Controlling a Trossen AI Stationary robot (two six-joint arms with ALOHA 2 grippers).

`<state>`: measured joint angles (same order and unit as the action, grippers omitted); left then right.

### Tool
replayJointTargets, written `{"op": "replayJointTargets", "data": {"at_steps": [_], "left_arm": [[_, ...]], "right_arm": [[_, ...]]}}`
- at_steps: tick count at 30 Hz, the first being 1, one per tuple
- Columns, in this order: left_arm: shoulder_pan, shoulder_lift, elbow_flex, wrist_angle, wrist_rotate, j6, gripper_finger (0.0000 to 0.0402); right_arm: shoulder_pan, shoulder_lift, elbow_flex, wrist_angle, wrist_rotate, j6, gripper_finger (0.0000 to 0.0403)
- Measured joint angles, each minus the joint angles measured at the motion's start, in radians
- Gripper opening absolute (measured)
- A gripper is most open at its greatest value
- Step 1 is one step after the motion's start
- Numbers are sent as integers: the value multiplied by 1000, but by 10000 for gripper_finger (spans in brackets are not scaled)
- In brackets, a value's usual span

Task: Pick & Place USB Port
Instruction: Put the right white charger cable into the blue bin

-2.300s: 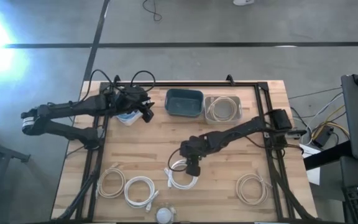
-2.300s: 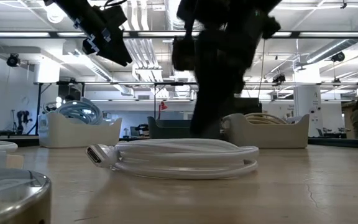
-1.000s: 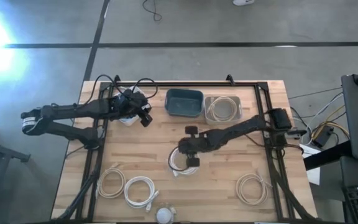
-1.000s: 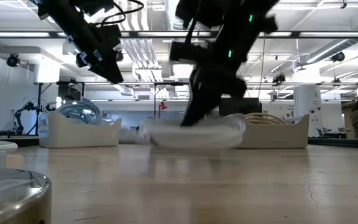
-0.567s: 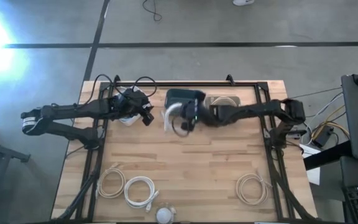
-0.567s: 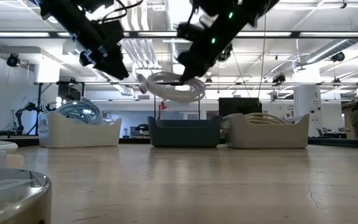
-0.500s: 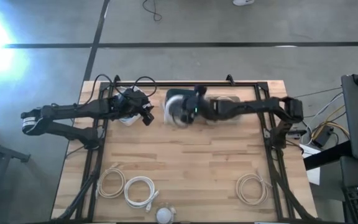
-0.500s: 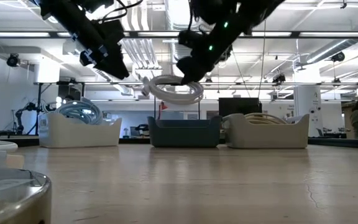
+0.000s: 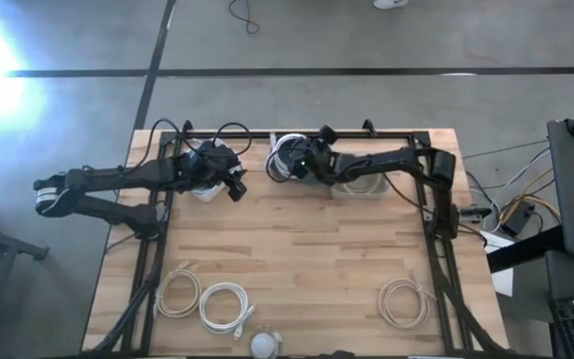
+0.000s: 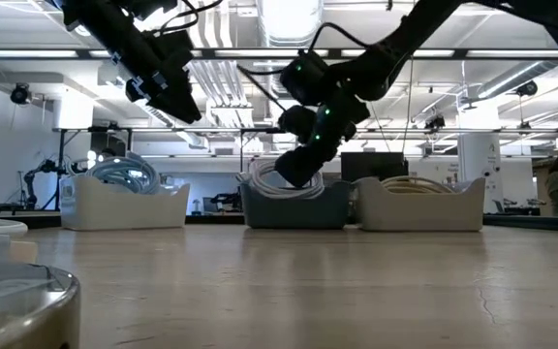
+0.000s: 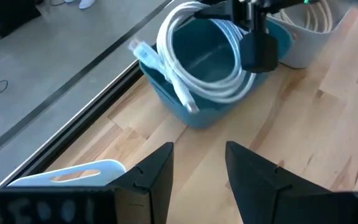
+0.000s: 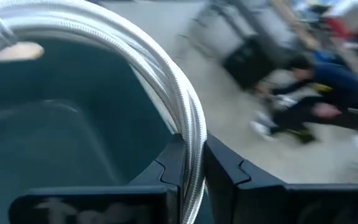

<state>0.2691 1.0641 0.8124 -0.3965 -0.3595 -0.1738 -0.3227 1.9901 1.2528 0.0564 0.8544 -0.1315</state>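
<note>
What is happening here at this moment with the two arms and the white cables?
The right gripper is shut on a coiled white cable and holds it over the blue bin at the far edge of the table. The coil is at the bin's rim and not released. The left gripper waits with open jaws near the white bin. Three more cable coils lie at the near side.

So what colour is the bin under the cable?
Teal-blue bin, clearest in the left wrist view.
</note>
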Motion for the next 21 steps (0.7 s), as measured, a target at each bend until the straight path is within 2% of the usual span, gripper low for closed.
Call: {"op": "replayJointTargets", "data": {"at_steps": [3,8,14,21], "left_arm": [[0,0,0,-1,0,1,154],[0,0,0,-3,0,1,154],[0,0,0,-4,0,0,154],[0,0,0,-5,0,-3,153]], "right_arm": [[-1,22,15,11,62,-6,34],[4,6,18,28,61,-6,34],[9,-83,17,28,65,-21,34],[-1,-126,8,29,65,47,34]]}}
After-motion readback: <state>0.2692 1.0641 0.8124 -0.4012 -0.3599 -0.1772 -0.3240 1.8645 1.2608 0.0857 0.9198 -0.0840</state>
